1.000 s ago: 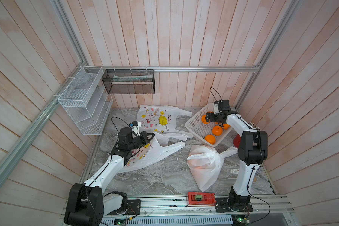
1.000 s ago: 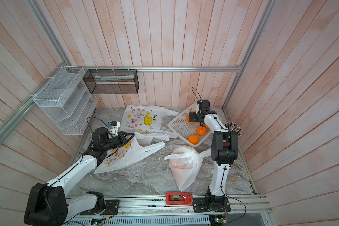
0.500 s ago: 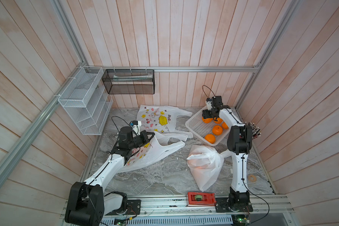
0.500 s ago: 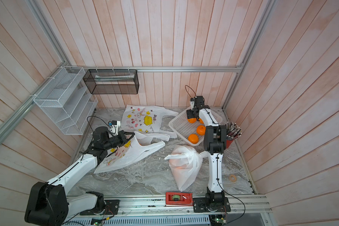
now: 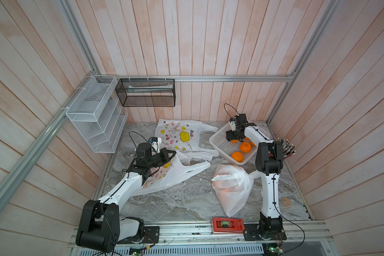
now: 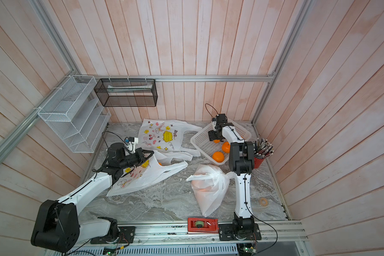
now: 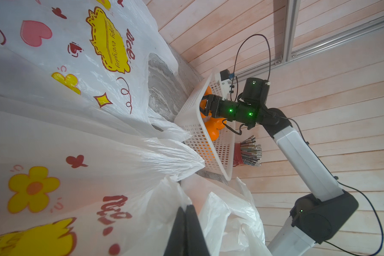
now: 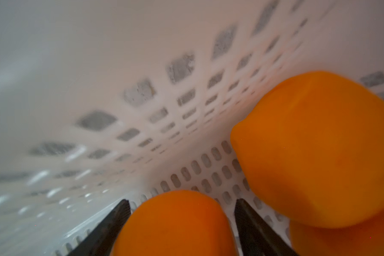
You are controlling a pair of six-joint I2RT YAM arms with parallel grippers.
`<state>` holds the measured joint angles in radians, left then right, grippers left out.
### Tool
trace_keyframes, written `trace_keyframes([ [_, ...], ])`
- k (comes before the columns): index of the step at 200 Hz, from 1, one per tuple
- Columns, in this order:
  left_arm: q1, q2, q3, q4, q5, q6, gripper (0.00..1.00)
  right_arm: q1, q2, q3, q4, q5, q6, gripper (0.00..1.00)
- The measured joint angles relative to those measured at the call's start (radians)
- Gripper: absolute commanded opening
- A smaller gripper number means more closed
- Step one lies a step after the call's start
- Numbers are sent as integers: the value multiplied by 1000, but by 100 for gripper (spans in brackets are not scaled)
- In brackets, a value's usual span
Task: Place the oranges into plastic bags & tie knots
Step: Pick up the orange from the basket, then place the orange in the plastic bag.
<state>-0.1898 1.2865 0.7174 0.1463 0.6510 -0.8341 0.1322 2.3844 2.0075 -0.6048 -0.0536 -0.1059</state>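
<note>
A white perforated basket [image 5: 217, 141] at the back right holds several oranges [image 5: 245, 147]. My right gripper [image 5: 234, 138] reaches down into it, and in the right wrist view [image 8: 181, 200] its jaws are open around one orange [image 8: 175, 223], with another orange [image 8: 319, 150] beside it. My left gripper [image 5: 172, 153] is shut on the rim of a printed plastic bag [image 5: 175, 175], holding it up; its closed fingertips [image 7: 187, 212] pinch thin plastic. An orange [image 6: 160, 164] shows inside that bag. A second printed bag [image 5: 182, 135] lies flat at the back. A plain bag [image 5: 231, 188] with fruit inside lies closed by a knot [image 5: 249, 177].
A red cup of pens [image 5: 284, 148] stands right of the basket. A red tape dispenser [image 5: 227, 225] sits at the front edge and a tape ring [image 5: 284, 201] at the front right. White [image 5: 93, 115] and black [image 5: 145, 93] wire racks hang on the walls.
My right gripper has slid left inside the basket, its arm folding upright, and its jaws have narrowed around an orange. The left arm and its bag have stayed put.
</note>
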Motion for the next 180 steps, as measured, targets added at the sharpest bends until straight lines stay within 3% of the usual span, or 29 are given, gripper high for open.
trace_keyframes([
  [43,0,0,0,0,0,0,0,0,0,-1,-2,12,-2,54],
  [80,0,-10,0,-1,0,3,0,0,-75,-90,9,5,25,50],
  [139,0,-42,0,-34,5,33,0,31,-568,-422,106,-133,162,49],
  [180,0,-74,0,-45,7,45,0,230,-870,-680,334,-294,359,49],
])
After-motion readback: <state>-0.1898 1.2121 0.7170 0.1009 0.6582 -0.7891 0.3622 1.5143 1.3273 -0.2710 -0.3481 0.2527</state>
